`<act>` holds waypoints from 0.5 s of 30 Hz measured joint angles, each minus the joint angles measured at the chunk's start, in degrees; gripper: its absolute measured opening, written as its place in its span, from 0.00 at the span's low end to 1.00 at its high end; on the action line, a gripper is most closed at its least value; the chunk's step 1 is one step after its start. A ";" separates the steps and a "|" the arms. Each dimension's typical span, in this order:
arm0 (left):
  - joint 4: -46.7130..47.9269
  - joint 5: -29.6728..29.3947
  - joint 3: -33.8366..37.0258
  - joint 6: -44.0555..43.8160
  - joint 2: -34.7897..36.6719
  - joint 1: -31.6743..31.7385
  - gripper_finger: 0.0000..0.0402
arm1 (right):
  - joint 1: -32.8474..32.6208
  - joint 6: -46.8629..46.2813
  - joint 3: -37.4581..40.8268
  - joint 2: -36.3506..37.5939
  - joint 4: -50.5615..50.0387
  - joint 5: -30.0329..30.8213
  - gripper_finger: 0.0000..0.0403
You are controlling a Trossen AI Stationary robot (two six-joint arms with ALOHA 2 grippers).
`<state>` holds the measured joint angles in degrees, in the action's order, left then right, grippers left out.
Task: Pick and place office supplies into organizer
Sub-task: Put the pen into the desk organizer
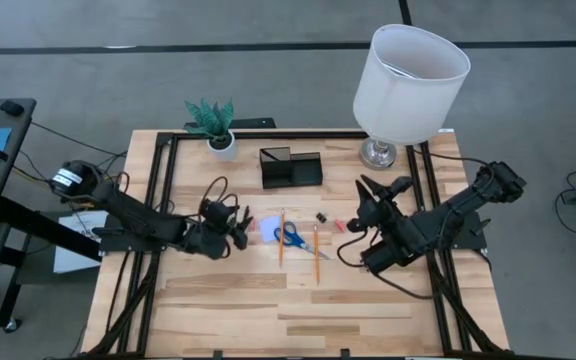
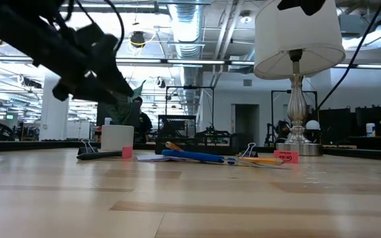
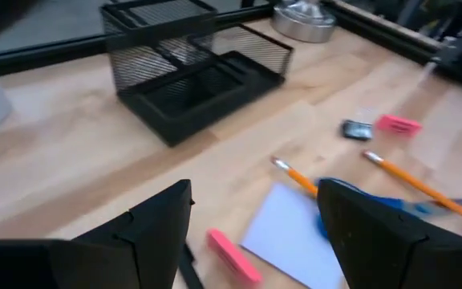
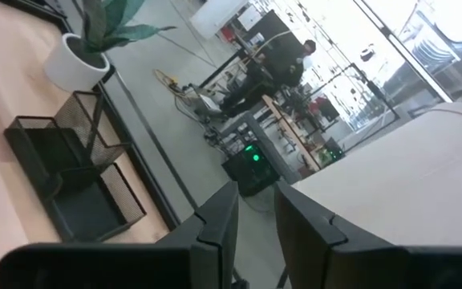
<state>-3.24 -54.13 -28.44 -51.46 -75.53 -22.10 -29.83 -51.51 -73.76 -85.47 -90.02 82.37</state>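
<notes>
Left gripper (image 1: 236,235): dark two-finger pincer, fingers spread wide and empty, held low over the light wooden table (image 1: 228,310).
Pale square note pad (image 3: 295,237): lying flat just ahead of that pincer, between its fingers in the wrist view.
Small pink-red eraser-like bit (image 3: 233,255): beside the pad's near edge, close under the same pincer.
Blue-handled scissors (image 1: 293,237): flat on the table just past the pad, partly overlapping its far corner.
Two wooden pencils, orange-painted (image 1: 281,238) and (image 1: 316,251): one each side of the scissors, roughly parallel.
Tiny black binder clip (image 1: 321,216): beyond the scissors, apart from them.
Second small red piece (image 3: 397,124): just beside the clip.
Black wire-mesh organizer (image 1: 290,167): rectangular, taller compartment and lower one, standing farther ahead of the left pincer, near the table's back edge; nothing can be made out inside.
Right gripper (image 1: 368,195): raised above the table on the far side of the supplies, fingers nearly together, a narrow gap between them, nothing gripped.
White-shaded lamp (image 1: 410,82): just behind the right pincer.
Small white plant pot (image 1: 222,145): left of the organizer.
</notes>
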 joint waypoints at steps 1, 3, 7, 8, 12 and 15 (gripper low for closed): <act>0.32 -0.78 -0.18 -1.36 -0.01 -1.43 0.66 | 0.09 0.00 0.00 0.00 0.02 0.00 0.19; 0.10 -3.09 -0.29 -4.48 -0.56 -4.54 0.66 | 0.03 -0.08 0.00 0.00 0.02 -0.02 0.19; -0.81 -9.30 -0.29 -10.55 -3.63 -10.25 0.66 | -0.50 -0.55 -0.02 0.00 0.00 -0.02 0.19; -1.24 -10.74 -0.29 -12.13 -4.68 -11.43 0.66 | -0.60 -0.55 -0.02 0.00 0.00 0.00 0.19; -1.63 -13.11 -1.61 -17.70 -9.59 -14.29 0.66 | -0.67 -0.55 -0.02 0.00 0.00 -0.02 0.19; -1.30 -13.68 -3.74 -18.92 -12.71 -15.72 0.66 | -0.67 -0.57 -0.02 -0.01 0.00 -0.09 0.19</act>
<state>-4.54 -67.81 -32.17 -70.38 -88.23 -37.82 -30.50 -52.07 -73.78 -85.48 -90.02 82.28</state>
